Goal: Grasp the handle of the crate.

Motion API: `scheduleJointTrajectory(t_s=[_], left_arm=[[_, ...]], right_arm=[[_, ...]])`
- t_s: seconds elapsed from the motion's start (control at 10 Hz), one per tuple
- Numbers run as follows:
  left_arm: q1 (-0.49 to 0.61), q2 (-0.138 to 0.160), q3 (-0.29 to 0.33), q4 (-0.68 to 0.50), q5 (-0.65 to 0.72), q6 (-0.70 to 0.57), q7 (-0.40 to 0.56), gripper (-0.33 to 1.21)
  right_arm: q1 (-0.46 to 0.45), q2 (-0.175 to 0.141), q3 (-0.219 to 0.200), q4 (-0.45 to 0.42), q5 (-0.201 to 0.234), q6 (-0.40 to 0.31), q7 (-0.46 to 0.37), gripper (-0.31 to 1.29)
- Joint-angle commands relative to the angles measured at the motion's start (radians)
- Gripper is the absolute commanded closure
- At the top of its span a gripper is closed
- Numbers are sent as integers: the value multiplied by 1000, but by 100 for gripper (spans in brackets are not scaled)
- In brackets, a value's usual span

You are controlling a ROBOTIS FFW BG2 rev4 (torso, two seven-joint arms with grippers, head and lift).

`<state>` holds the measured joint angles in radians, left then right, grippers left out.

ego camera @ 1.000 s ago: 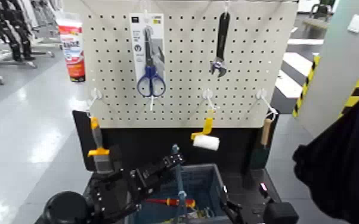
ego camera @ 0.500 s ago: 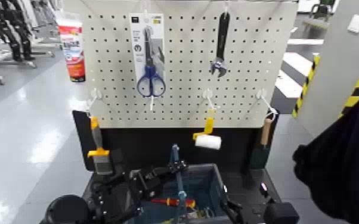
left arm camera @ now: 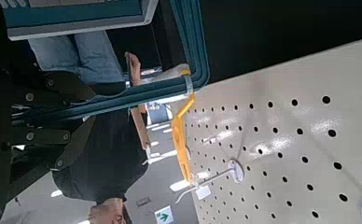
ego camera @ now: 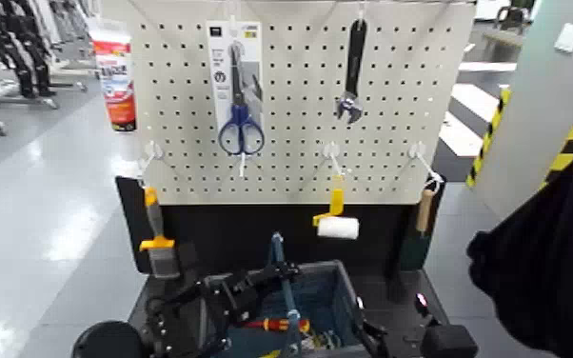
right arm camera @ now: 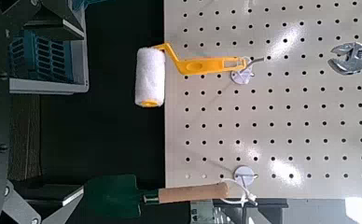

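Observation:
The blue-grey slatted crate (ego camera: 333,286) stands at the bottom centre of the head view, below the pegboard; a corner of it shows in the right wrist view (right arm camera: 48,56). Its thin handle (ego camera: 278,252) stands upright over the crate's middle. My left gripper (ego camera: 273,275) is at the handle's mid height, closed, with a finger on either side of the strap. In the left wrist view the handle (left arm camera: 200,47) runs between the dark fingers (left arm camera: 48,89). My right gripper (ego camera: 376,338) rests low at the crate's right side.
A red-and-yellow screwdriver (ego camera: 276,325) lies in the crate. The white pegboard (ego camera: 290,143) behind holds scissors (ego camera: 241,95), a wrench (ego camera: 351,76), a paint roller (ego camera: 338,228), a brush (ego camera: 157,243) and a trowel (ego camera: 419,233). A person in dark clothes (ego camera: 547,257) stands at the right.
My left gripper has moved slightly and closed its fingers on the strap. The right arm has not moved.

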<state>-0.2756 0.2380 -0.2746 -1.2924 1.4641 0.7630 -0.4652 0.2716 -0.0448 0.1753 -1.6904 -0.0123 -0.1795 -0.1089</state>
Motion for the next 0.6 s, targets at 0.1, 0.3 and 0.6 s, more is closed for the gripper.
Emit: scheduleJointTrajectory(t_s=[0.1,0.3,0.6], left_arm=[[41,12,6,-104,-31,-24,46,118],[90,27,18,-220,-36,-16,128,118],[124,67,49,-318,-14,61,175,118]], right_arm=[[0,0,0,0,0,3,0,14],[1,0,-2,0,0,5,0,14],[1,0,-4,0,0,6,-2,14]])
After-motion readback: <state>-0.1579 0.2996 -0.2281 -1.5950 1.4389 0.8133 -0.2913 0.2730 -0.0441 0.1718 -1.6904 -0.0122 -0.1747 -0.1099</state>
